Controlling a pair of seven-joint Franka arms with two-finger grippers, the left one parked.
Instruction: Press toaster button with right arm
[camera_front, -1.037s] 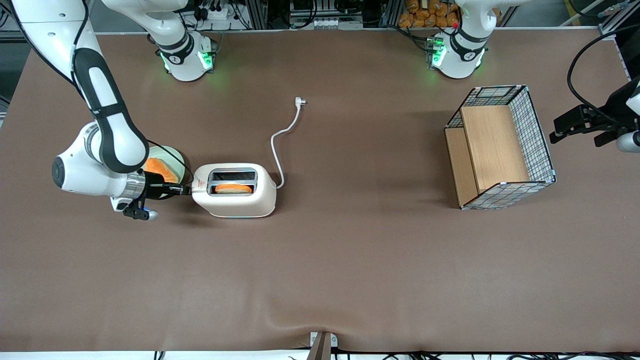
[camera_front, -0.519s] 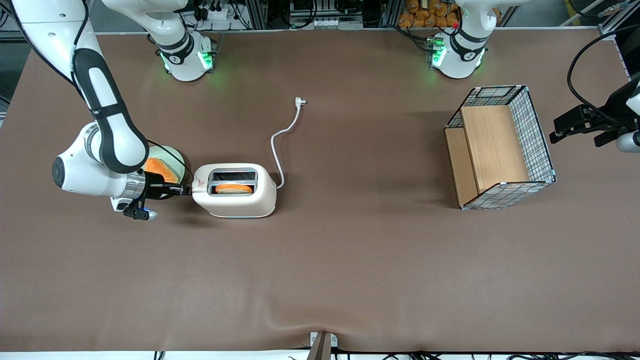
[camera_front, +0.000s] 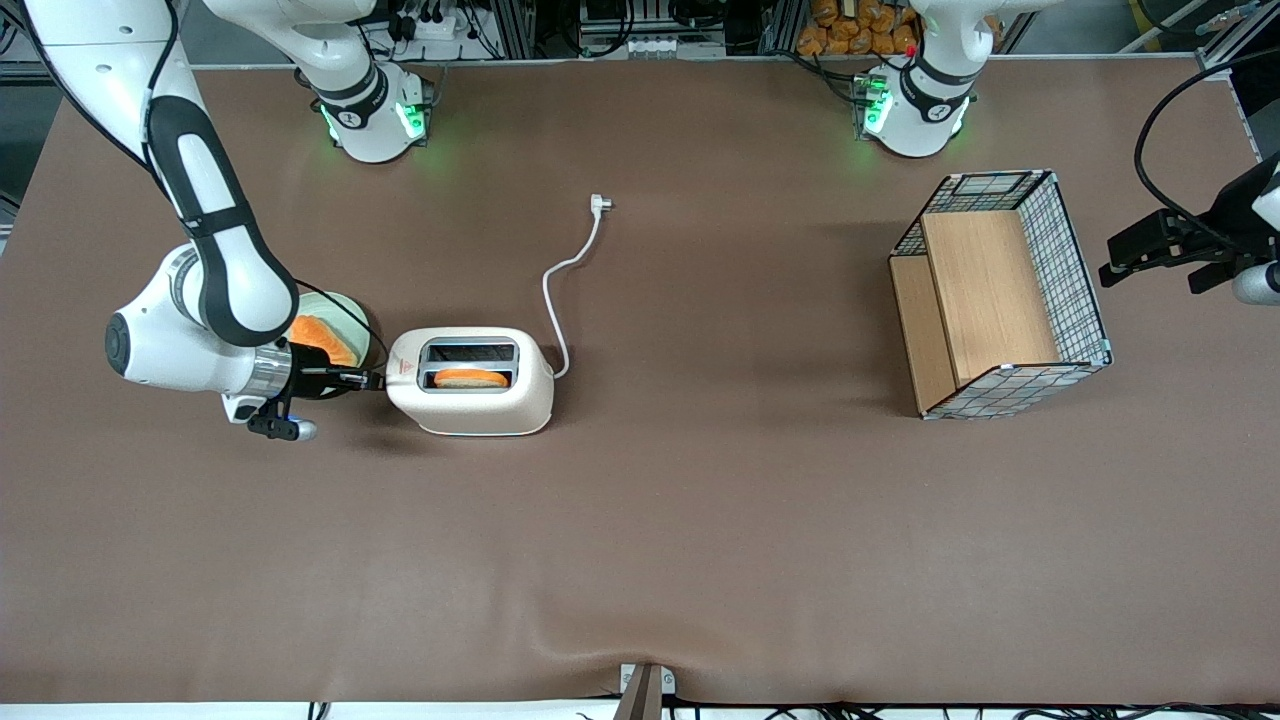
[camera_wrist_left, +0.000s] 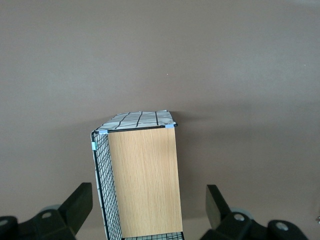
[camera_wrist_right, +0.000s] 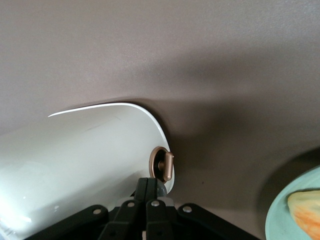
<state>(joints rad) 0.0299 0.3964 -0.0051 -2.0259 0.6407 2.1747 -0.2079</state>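
Observation:
The cream-white toaster (camera_front: 470, 405) lies on the brown table with a toast slice (camera_front: 470, 379) in the slot nearer the front camera. At its short end by the red triangle (camera_front: 403, 369), my right arm's gripper (camera_front: 377, 380) reaches in steeply downward, shut, fingertips (camera_wrist_right: 148, 183) touching that end. The right wrist view shows the pale grey toaster button (camera_wrist_right: 161, 189) right beside the fingertips, partly covered by them. A bronze dial (camera_wrist_right: 162, 165) sits just above it on the same end. The button does not show in the front view.
A pale green plate (camera_front: 345, 308) with an orange bread slice lies under the arm's wrist. The white cord (camera_front: 558, 285) runs from the toaster to its plug (camera_front: 599, 203). A wire basket (camera_front: 1075, 265) with a wooden board stands toward the parked arm's end.
Almost nothing: the gripper and the toaster have crept a few pixels toward the parked arm's end.

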